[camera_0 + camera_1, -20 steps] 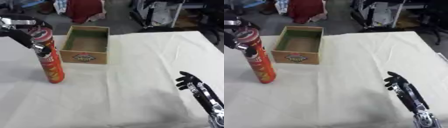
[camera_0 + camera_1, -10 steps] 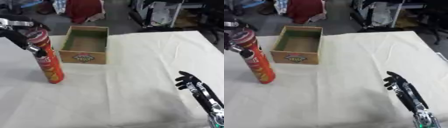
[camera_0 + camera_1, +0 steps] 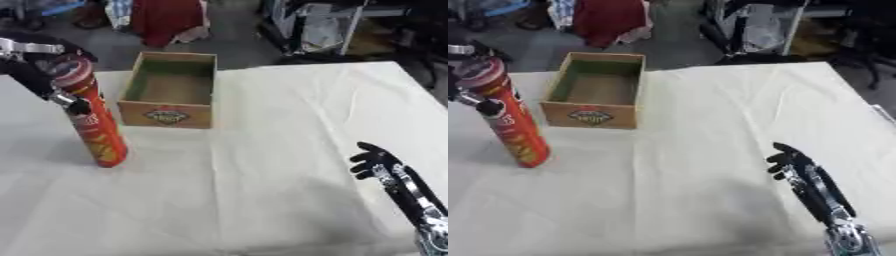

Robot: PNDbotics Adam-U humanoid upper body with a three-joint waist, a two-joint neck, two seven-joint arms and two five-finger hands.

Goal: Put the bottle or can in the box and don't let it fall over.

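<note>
Cloth (image 3: 262,150), pale and creased, covers the table from edge to edge. At the far left the left hand (image 3: 44,75) comes in from the upper corner and has its fingers curled round the upper part of a tall red can (image 3: 92,122), a crisp tube with a pale lid. The can leans slightly, its top towards the left and its base resting on the cloth, near the left edge of the table. Just to its right, and a little farther back, sits the wooden box (image 3: 171,90), open at the top, with a greenish inside and a dark diamond-shaped label on its front wall. The can is outside the box, near its front left corner but not touching it. Nothing shows inside the box. The middle of the cloth lies bare. Down in the lower right corner the right hand (image 3: 794,162) rests idle, well apart from both can and box, fingers loosely extended and pointing left across the table, holding nothing. Beyond the far edge of the table there is a red cloth-like shape (image 3: 166,20) on the floor and dark furniture legs (image 3: 350,25)
</note>
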